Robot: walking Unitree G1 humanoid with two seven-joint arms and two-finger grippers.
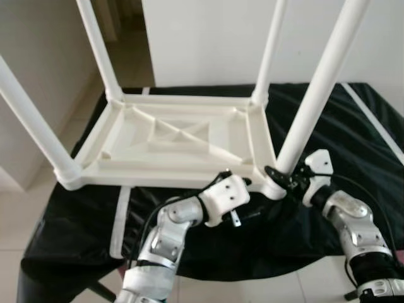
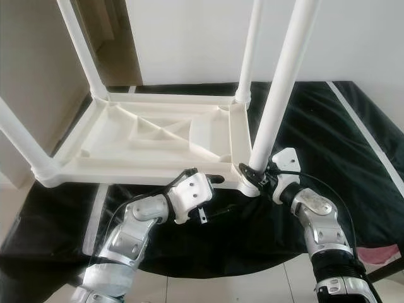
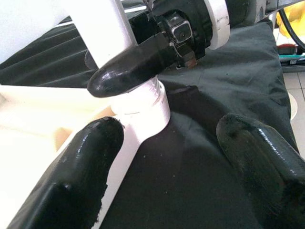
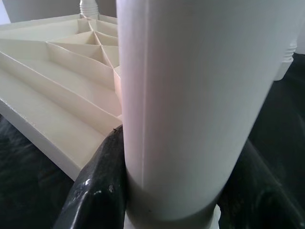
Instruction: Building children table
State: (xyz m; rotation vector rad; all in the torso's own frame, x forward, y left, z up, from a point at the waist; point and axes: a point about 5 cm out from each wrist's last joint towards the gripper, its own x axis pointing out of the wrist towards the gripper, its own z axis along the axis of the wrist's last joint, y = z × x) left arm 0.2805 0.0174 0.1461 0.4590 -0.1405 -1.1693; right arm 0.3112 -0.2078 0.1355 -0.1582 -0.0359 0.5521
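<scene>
Black cloth (image 1: 328, 126) carries the upturned table (image 1: 177, 142); right gripper (image 1: 282, 178) clamps its near-right leg (image 1: 315, 95), left gripper (image 3: 176, 157) spread beside that corner.

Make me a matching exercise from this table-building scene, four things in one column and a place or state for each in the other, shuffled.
Things
1. tabletop
2. near right leg
3. left gripper
4. black cloth

Places or states
A. open, at the tabletop's near edge
B. clamped near its base by the right gripper
C. upside down, ribbed underside up
D. spread under the whole assembly

Pairs: 1-C, 2-B, 3-A, 4-D
</scene>
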